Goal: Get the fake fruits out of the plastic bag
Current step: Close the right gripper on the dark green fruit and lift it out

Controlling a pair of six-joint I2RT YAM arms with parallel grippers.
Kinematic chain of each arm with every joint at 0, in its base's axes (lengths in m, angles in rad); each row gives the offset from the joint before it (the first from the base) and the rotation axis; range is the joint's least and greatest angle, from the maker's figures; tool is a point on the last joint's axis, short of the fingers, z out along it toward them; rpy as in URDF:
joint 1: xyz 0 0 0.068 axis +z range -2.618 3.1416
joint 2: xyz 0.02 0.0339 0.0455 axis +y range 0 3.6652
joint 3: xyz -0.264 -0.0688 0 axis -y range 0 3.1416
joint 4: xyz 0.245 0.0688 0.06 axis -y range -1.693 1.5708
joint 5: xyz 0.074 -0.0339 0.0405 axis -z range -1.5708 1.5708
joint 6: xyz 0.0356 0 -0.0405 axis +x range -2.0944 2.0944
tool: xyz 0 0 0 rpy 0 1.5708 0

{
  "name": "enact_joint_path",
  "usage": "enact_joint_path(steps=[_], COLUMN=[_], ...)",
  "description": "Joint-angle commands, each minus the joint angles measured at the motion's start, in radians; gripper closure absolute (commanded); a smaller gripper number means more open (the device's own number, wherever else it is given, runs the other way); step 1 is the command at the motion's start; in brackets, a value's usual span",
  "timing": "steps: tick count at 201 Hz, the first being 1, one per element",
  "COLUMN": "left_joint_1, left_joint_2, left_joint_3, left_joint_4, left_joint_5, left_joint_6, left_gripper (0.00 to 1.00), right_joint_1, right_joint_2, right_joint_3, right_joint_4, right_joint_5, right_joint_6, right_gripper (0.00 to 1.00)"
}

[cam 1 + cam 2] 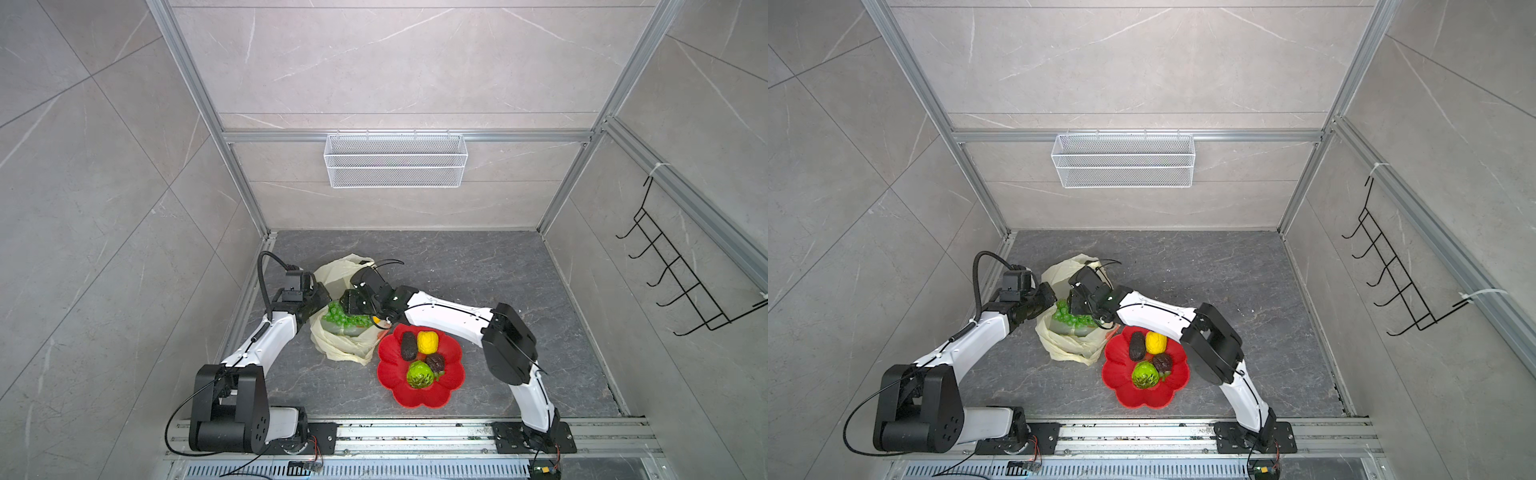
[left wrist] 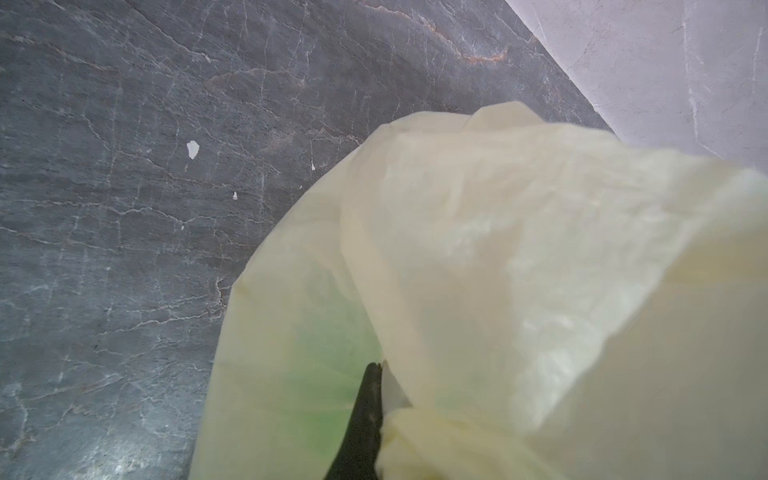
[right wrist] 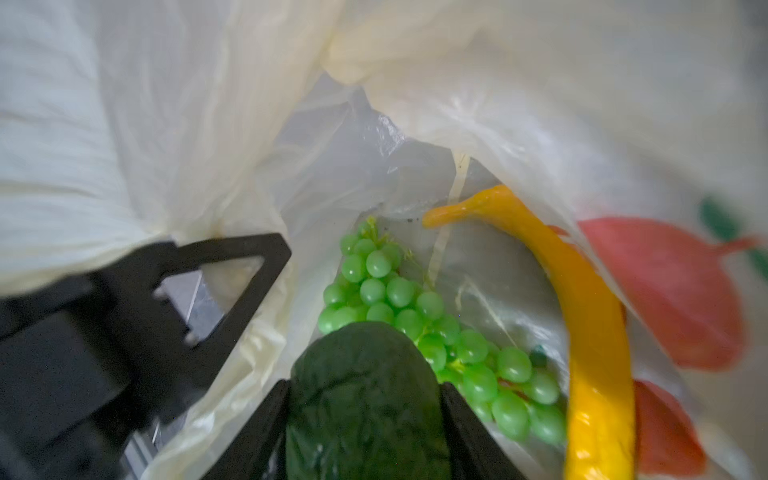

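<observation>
The pale-yellow plastic bag (image 1: 340,345) (image 1: 1067,349) lies at the left of the dark floor, mouth held up. My left gripper (image 1: 322,299) (image 2: 380,374) is shut on a bunched edge of the bag (image 2: 498,249). My right gripper (image 1: 347,303) (image 3: 365,384) reaches into the mouth, shut on a dark green avocado (image 3: 365,399). Below it inside the bag lie a green grape bunch (image 3: 415,316) (image 1: 345,318) and a yellow banana (image 3: 582,332). On the red plate (image 1: 415,401) rest a dark avocado (image 1: 408,345), a lemon (image 1: 427,341), a dark-brown piece (image 1: 435,363) and a green knobbly ball (image 1: 419,374).
The red flower-shaped plate (image 1: 1142,399) touches the bag's right side, under my right forearm. A white wire basket (image 1: 395,160) hangs on the back wall and a black hook rack (image 1: 685,274) on the right wall. An aluminium rail (image 1: 415,436) runs along the front.
</observation>
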Motion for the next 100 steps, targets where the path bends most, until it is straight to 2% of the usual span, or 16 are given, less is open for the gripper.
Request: enact_joint_path(steps=[1, 51, 100], left_joint_1=[0.005, -0.004, -0.015], left_joint_2=[-0.037, -0.052, -0.046], left_joint_3=[-0.029, -0.059, -0.054], left_joint_4=[0.049, 0.077, 0.101], left_joint_5=[0.0, -0.004, 0.043], left_joint_6=[0.028, 0.028, 0.045], left_gripper=[1.0, 1.0, 1.0], right_joint_1=[0.001, 0.005, 0.055], right_joint_2=[-0.16, -0.376, -0.391], right_joint_3=[-0.088, -0.281, -0.333], right_joint_4=[-0.039, -0.145, -0.085], right_joint_5=[0.01, 0.026, 0.009], right_joint_6=[-0.069, -0.101, -0.088], right_gripper=[0.47, 0.47, 0.47])
